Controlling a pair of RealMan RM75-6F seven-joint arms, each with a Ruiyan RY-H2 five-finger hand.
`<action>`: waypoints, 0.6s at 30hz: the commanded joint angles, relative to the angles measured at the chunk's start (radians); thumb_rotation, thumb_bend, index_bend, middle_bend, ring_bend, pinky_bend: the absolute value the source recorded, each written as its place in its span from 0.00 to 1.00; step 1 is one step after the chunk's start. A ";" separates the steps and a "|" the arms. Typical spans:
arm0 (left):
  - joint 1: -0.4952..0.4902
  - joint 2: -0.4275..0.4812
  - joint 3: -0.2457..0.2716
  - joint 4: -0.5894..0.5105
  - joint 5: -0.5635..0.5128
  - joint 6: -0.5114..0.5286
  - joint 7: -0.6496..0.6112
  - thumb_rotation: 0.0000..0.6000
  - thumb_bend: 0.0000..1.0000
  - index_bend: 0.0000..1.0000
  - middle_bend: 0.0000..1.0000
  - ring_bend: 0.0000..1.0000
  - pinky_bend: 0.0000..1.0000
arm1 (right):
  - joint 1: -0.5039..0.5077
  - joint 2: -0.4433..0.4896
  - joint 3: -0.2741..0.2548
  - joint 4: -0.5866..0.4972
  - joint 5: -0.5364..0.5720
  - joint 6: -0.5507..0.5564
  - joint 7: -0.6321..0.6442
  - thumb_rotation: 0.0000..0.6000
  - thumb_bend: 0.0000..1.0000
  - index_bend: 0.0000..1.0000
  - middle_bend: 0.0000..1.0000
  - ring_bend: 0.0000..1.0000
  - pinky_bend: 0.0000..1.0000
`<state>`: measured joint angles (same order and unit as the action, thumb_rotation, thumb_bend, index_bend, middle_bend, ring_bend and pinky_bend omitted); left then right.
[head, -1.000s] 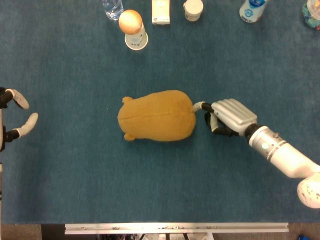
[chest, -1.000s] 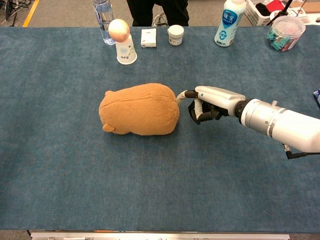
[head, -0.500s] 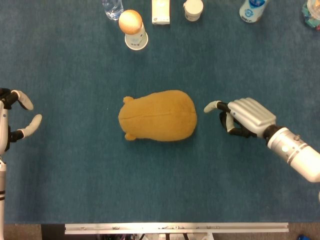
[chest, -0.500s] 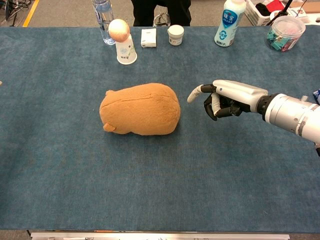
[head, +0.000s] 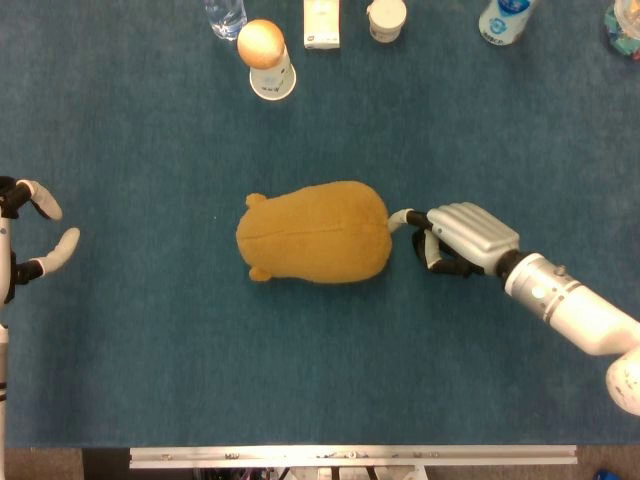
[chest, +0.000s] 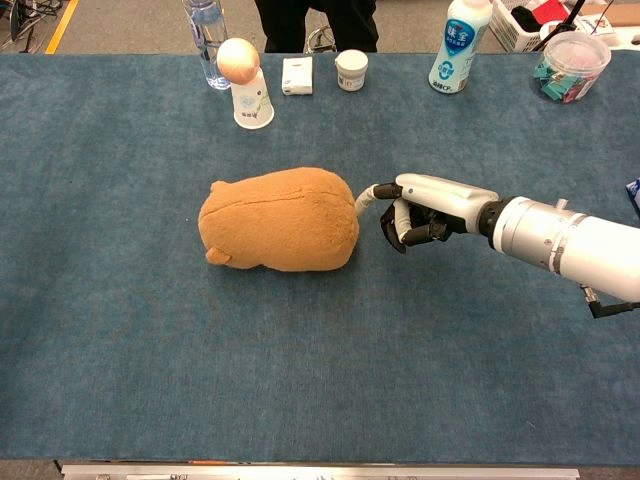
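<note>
A tan plush toy (head: 313, 232) (chest: 280, 219) lies face down in the middle of the blue table. My right hand (head: 458, 238) (chest: 428, 207) is just to its right, palm down, with one finger stretched out and its tip touching the plush's right end; the other fingers are curled under. It holds nothing. My left hand (head: 28, 240) shows only in the head view at the far left edge, fingers apart and empty, well away from the plush.
Along the far edge stand a paper cup with an orange ball on top (head: 267, 58) (chest: 247, 85), a clear bottle (chest: 205, 40), a small white box (chest: 297, 75), a white tub (chest: 351, 70), a white-blue bottle (chest: 455, 43) and a clear lidded container (chest: 570, 65).
My right hand, which had pulled back to the right half a second ago, has moved left again and its extended finger touches the plush. The left hand shifted slightly.
</note>
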<state>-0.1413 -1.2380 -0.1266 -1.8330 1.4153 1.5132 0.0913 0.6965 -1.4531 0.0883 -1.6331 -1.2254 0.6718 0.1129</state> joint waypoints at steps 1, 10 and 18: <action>0.001 0.001 0.001 -0.001 0.002 0.001 0.002 1.00 0.20 0.58 0.58 0.40 0.51 | 0.009 -0.013 0.000 0.018 -0.002 -0.011 0.010 1.00 1.00 0.29 1.00 1.00 1.00; 0.001 -0.003 0.004 -0.004 0.004 0.001 0.016 1.00 0.20 0.58 0.58 0.40 0.51 | -0.052 0.117 -0.045 -0.101 -0.073 0.095 -0.017 1.00 1.00 0.29 1.00 1.00 1.00; -0.003 -0.009 -0.001 0.003 -0.008 -0.006 0.018 1.00 0.20 0.58 0.58 0.40 0.51 | -0.113 0.216 -0.082 -0.175 -0.130 0.204 -0.079 1.00 1.00 0.27 0.99 0.98 1.00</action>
<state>-0.1439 -1.2469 -0.1272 -1.8300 1.4077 1.5073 0.1092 0.5992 -1.2515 0.0173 -1.7944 -1.3415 0.8536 0.0579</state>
